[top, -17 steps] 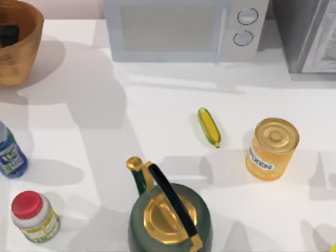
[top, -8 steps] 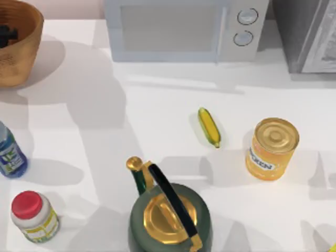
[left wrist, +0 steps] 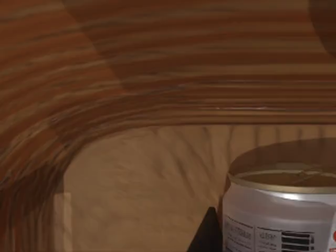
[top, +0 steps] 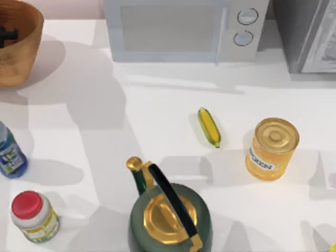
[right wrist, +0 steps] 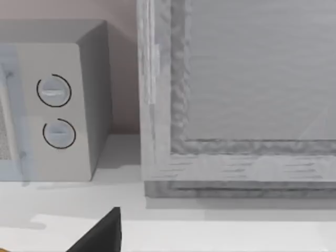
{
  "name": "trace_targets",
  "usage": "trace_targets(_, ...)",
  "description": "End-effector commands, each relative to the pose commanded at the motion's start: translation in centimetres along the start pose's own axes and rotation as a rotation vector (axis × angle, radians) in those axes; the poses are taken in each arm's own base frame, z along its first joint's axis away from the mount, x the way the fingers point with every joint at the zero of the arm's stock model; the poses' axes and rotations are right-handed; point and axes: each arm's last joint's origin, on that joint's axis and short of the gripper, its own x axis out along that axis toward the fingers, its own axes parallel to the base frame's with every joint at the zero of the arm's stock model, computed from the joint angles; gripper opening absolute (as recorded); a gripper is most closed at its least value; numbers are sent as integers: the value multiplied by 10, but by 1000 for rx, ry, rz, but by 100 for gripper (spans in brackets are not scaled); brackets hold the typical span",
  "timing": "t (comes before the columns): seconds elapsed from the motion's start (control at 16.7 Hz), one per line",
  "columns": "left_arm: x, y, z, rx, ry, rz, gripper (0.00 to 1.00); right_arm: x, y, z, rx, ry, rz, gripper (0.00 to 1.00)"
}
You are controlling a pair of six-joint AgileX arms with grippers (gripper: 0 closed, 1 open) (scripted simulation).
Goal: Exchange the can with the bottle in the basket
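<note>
Nearest the lower edge of the top view, a dark green kettle (top: pixel 169 210) with a gold lid stands on the white worktop (top: pixel 157 105). A white jar (top: pixel 34 216) with a red cap stands at the lower left. The bottle (top: pixel 9 154), blue with a white label, stands upright at the worktop's left edge, apart from the jar and well apart from the basket (top: pixel 23 55).

Farther back, a corn cob (top: pixel 209 126) lies near the centre, and a large orange-yellow can (top: pixel 271 148) with a gold lid stands to its right. A microwave (top: pixel 178 29) occupies the rear edge, with a grey appliance (top: pixel 307 34) at its right.

The basket sits at the far left corner. The left pincer (top: pixel 6 34) is inside it; whether its fingers are spread or pressed together cannot be told. The left wrist view shows a silver-white can (left wrist: pixel 281 207) standing upright on the basket floor, near the ribbed inner wall (left wrist: pixel 157 68), with one dark fingertip (left wrist: pixel 207 233) just beside it.

The right wrist view faces the microwave and the grey appliance; the state of the right pincer cannot be told.
</note>
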Motion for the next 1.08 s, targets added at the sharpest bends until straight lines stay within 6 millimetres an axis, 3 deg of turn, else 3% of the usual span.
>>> trace_targets(0.3, 0, 0, 0, 0, 0, 0, 0, 0, 0, 0, 0, 0, 0, 100)
trace_targets(0.36, -17, 1, 5, 5, -38, 12, 0, 0, 0, 0, 0, 0, 0, 100)
trace_targets(0.6, -33, 0, 5, -6, -71, 30, 0, 0, 0, 0, 0, 0, 0, 100)
trace_targets(0.84, -91, -14, -2, -22, -190, 75, 0, 0, 0, 0, 0, 0, 0, 100)
trace_targets(1.08, -182, -45, -42, -22, -390, 116, 0, 0, 0, 0, 0, 0, 0, 100)
